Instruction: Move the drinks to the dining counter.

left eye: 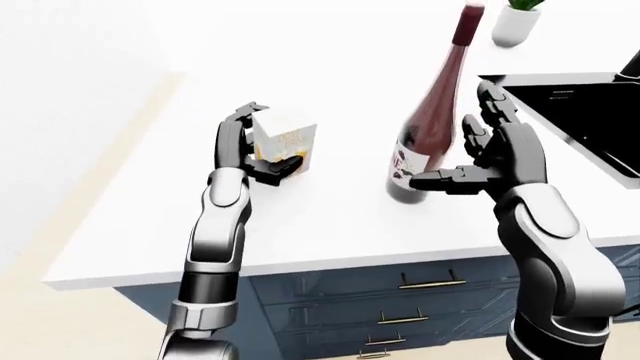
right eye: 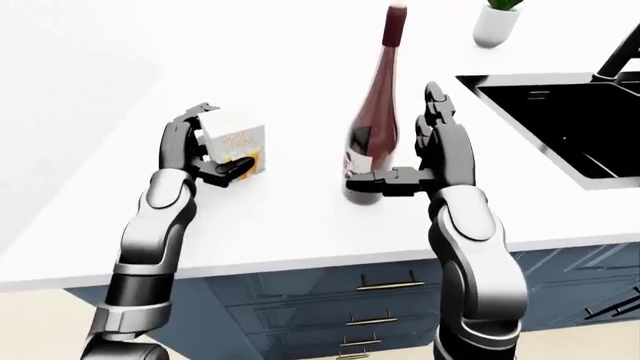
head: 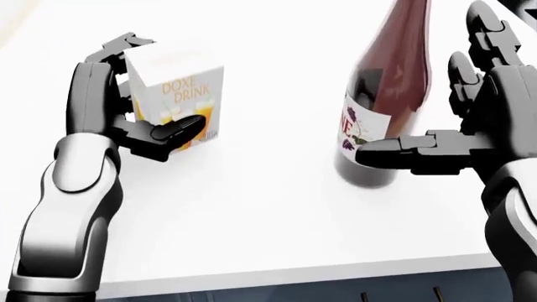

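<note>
A white juice carton [head: 186,85] printed "DOXE DRINK" is low over the white counter [head: 252,214] at the head view's upper left. I cannot tell whether it touches the counter. My left hand [head: 144,91] is shut on it, with fingers curled over its top left edge and the thumb across its front. A tall dark red wine bottle [head: 395,75] with a white label stands upright on the counter at the right. My right hand [head: 432,94] is open beside it, fingers straight up on its right side and the thumb reaching across its base.
In the eye views a black sink [left eye: 590,112] is set into the counter at the right, with a dark faucet [right eye: 615,52] above it. A white plant pot [left eye: 517,22] stands at the top. Blue drawers [left eye: 420,281] run under the counter's near edge.
</note>
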Tool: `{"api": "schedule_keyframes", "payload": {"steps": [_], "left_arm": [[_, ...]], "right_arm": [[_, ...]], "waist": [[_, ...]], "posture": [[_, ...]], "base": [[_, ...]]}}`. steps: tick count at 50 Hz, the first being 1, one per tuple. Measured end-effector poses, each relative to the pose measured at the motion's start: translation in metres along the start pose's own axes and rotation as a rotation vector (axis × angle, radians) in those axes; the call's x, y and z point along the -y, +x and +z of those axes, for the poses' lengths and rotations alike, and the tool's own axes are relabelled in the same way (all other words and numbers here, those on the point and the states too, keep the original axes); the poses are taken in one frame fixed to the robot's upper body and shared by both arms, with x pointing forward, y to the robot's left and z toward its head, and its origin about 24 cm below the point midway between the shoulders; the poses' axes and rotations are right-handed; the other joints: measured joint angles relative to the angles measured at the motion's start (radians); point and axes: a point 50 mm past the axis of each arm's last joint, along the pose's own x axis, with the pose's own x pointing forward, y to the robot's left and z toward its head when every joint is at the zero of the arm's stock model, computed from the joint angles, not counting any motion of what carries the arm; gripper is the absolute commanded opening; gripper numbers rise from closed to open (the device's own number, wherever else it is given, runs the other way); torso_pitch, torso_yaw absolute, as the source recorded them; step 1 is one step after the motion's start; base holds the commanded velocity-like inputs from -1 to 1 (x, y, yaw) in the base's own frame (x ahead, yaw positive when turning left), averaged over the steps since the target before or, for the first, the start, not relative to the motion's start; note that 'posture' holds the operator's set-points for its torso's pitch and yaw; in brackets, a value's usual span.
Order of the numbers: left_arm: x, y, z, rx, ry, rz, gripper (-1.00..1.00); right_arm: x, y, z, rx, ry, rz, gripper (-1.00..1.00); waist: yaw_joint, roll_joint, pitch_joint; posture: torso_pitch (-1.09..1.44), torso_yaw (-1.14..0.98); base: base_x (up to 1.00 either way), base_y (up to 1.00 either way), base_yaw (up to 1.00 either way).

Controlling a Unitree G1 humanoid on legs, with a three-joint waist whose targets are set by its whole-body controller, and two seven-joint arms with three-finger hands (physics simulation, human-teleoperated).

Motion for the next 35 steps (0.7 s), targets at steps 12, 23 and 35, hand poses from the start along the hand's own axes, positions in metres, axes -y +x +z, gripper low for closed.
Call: {"api": "schedule_keyframes", "payload": {"steps": [12, 23, 35], "left_arm": [[0.0, -0.0012, -0.0052, -0.009, 0.006, -0.002, -0.54], [0.0004, -0.0028, -0.0068, -0.011, 0.006, -0.005, -0.21], [-0.0001, -0.0046, -0.0014, 0.007, 0.001, -0.011, 0.28]], "right_arm": [[0.0017, -0.0011, -0.0009, -0.003, 0.002, -0.006, 1.0], [0.0052, -0.0016, -0.0018, -0.004, 0.006, -0.015, 1.0], [0.0065, -0.0022, -0.0007, -0.002, 0.005, -0.018, 1.0]], "waist": [[-0.001, 0.001, 0.002], [-0.001, 0.0, 0.002], [-0.001, -0.001, 0.001]], "posture": [[0.0, 0.0], [0.0, 0.0], [0.0, 0.0]], "base": [[0.0, 0.0, 0.0], [0.0, 0.0, 0.0], [0.0, 0.0, 0.0]]}}
